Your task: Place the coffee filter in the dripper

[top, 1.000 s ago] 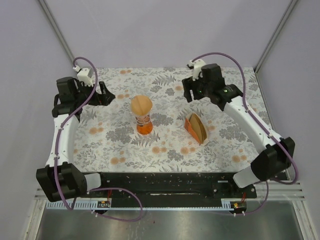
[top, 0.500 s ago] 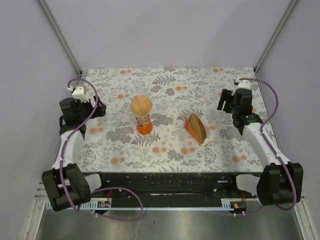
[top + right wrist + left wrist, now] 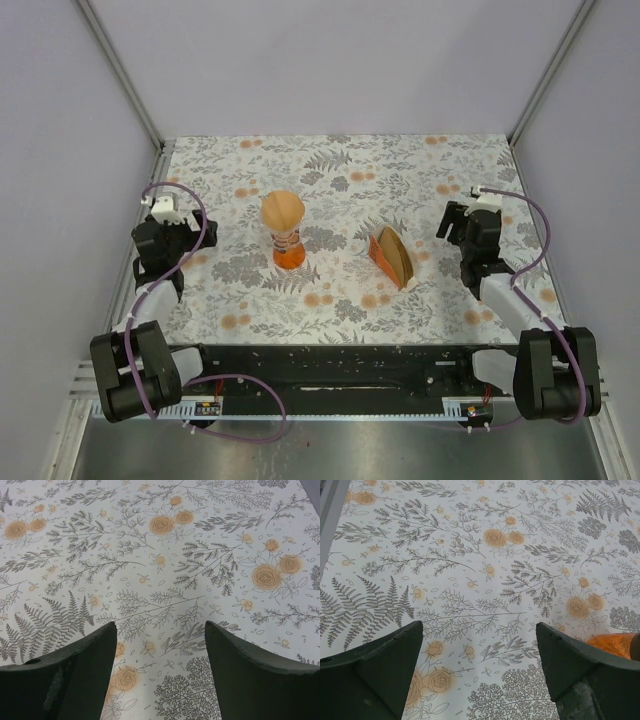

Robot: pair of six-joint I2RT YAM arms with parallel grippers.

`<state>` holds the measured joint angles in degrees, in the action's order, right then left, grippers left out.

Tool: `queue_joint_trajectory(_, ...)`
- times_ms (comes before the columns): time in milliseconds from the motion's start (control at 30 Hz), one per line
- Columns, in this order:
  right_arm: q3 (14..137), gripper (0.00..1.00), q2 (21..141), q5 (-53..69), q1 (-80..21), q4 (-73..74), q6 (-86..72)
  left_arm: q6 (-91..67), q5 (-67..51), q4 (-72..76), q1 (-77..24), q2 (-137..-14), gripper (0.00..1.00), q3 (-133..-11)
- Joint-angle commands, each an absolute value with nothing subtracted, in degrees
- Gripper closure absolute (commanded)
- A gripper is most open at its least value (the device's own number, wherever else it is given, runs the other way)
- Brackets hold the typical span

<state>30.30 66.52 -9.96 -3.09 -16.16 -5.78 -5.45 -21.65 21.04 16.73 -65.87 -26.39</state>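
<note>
My left gripper (image 3: 480, 630) gapes wide over the flowered tablecloth (image 3: 485, 570), holding nothing. My right gripper (image 3: 157, 630) is likewise apart and empty. Further out, one coffee filter (image 3: 283, 211) sits in the mouth of the one dripper (image 3: 288, 254), with one holder (image 3: 392, 257) of spare papers nearby. I judge the placement done; next, I only need to park both arms.

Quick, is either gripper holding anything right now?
Left gripper: open, holding nothing.
Right gripper: open, holding nothing.
</note>
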Motion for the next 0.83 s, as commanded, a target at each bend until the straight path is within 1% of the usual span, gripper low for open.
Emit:
queue_joint_trajectory(0,29.71,0.21,65.21,-12.04,-2.99,-25.14,-5.01,-5.8,-23.2,28.13,17.14,-66.88,0.01,-25.75)
queue_joint_trajectory(367,27.86,0.21,68.55,-9.23,-2.9,-29.18,-6.06,-6.94,-22.5,26.81,17.05,-67.76,0.01,-26.28)
queue_joint_trajectory(700,27.42,0.21,68.9,-7.56,-2.9,-30.59,-5.71,-5.1,-24.34,25.75,16.96,-69.7,0.01,-26.9)
queue_joint_trajectory(800,27.33,0.21,69.17,-7.12,-2.9,-30.94,-5.71,-6.41,-22.77,25.49,17.05,-69.17,0.01,-27.16)
